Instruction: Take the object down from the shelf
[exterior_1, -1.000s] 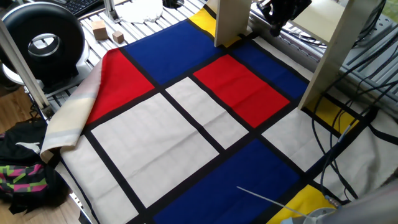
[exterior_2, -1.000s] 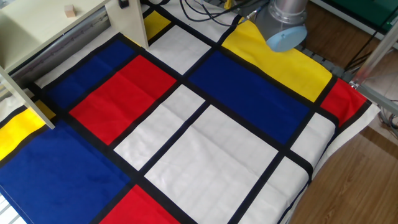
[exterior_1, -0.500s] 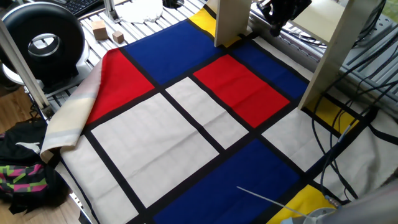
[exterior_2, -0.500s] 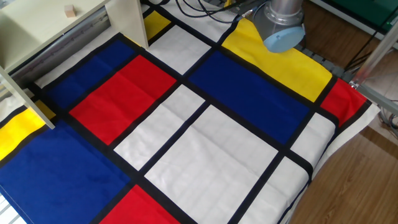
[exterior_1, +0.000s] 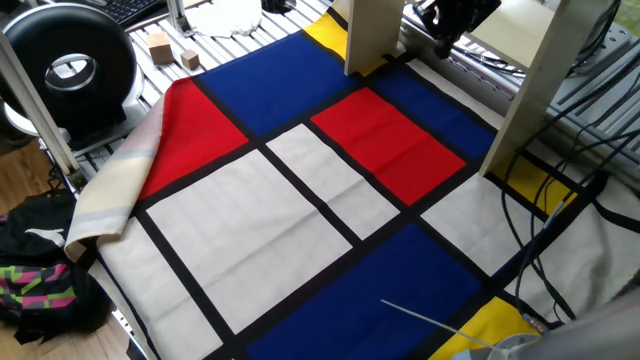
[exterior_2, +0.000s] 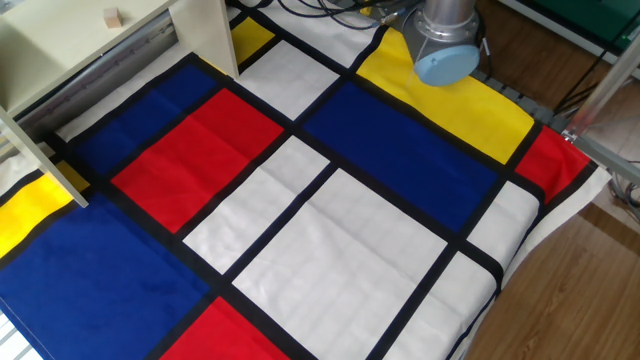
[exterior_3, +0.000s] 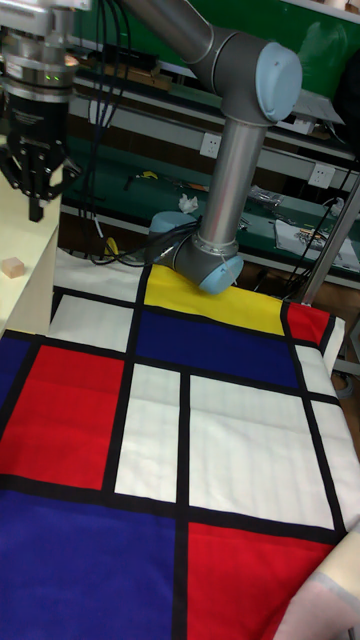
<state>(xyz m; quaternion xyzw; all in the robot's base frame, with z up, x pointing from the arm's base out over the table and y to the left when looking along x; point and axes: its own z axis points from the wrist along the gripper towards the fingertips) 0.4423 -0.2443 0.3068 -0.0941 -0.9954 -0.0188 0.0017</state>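
The object (exterior_3: 12, 266), a tiny tan block, rests on the top board of the cream shelf (exterior_3: 25, 300) at the far left of the tall fixed view. It also shows as the block (exterior_2: 112, 17) on the shelf (exterior_2: 60, 50) in the other fixed view. My black gripper (exterior_3: 35, 208) hangs above the block and a little to its right, apart from it. Its fingers converge to one tip and hold nothing. One fixed view has the gripper (exterior_1: 440, 42) over the board, between the shelf's upright panels (exterior_1: 370, 35).
A cloth of red, blue, white and yellow rectangles (exterior_2: 330, 220) covers the table. The arm's elbow with its blue cap (exterior_2: 445, 62) hangs over the yellow patch. Two wooden cubes (exterior_1: 160, 45) and a black round device (exterior_1: 70, 65) sit beyond the cloth. Cables (exterior_1: 560, 200) trail beside the shelf.
The arm's elbow has shifted left and slightly up in the other fixed view, and the black gripper part at that view's top edge has gone. The block has not moved.
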